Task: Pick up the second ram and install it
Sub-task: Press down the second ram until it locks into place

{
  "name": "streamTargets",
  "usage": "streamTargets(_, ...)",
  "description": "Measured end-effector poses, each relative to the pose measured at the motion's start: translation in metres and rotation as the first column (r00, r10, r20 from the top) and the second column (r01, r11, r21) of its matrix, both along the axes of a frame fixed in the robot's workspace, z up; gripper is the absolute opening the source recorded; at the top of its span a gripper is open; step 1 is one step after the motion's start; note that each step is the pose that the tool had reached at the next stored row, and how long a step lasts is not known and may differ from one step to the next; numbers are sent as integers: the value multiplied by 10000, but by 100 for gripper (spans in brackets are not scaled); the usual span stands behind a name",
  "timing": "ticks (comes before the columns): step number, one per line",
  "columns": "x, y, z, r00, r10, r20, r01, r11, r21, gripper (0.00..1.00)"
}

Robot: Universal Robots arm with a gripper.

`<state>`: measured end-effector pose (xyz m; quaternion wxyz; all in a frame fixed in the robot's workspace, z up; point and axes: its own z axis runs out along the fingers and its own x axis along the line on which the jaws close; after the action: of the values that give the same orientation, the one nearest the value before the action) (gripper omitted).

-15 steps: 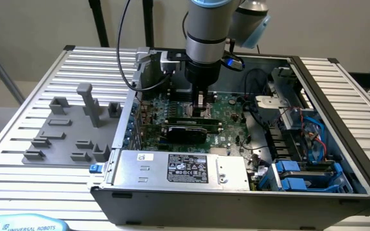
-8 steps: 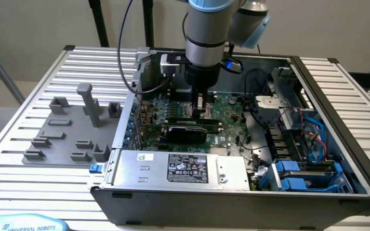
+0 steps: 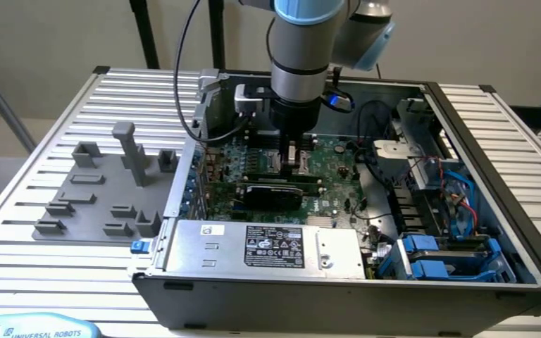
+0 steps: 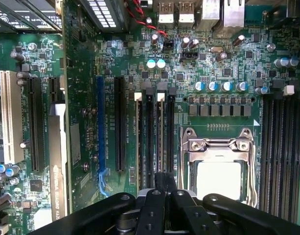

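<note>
Shut end effector (image 4: 159, 188) (nothing held) over motherboard (image 4: 213, 68), beside CPU socket (image 4: 218, 169).

An open grey computer case (image 3: 496, 176) is lying on a slatted metal table (image 3: 26, 232), showing its green motherboard (image 3: 327, 176). The silver power supply (image 3: 261, 250) is sitting at the case's near edge, and blue drive brackets (image 3: 439, 257) are sitting in the case toward the exterior view's right. A grey fixture plate (image 3: 101, 193) is lying outside the case toward the exterior view's left. On the motherboard, the CPU socket (image 4: 218, 166) is sitting between black memory slots (image 4: 154, 142).
</note>
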<state>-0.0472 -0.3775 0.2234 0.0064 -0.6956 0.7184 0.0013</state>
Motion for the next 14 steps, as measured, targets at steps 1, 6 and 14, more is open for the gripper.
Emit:
streamTargets(1, 0, 0, 1, 10000, 0, -3, 0, 10000, 0, 11)
streamTargets(6, 6, 6, 178, 10000, -1, -28, 1, 10000, 32, 11)
streamTargets(14, 8, 6, 211, 10000, -1, -42, 2, 10000, 33, 11)
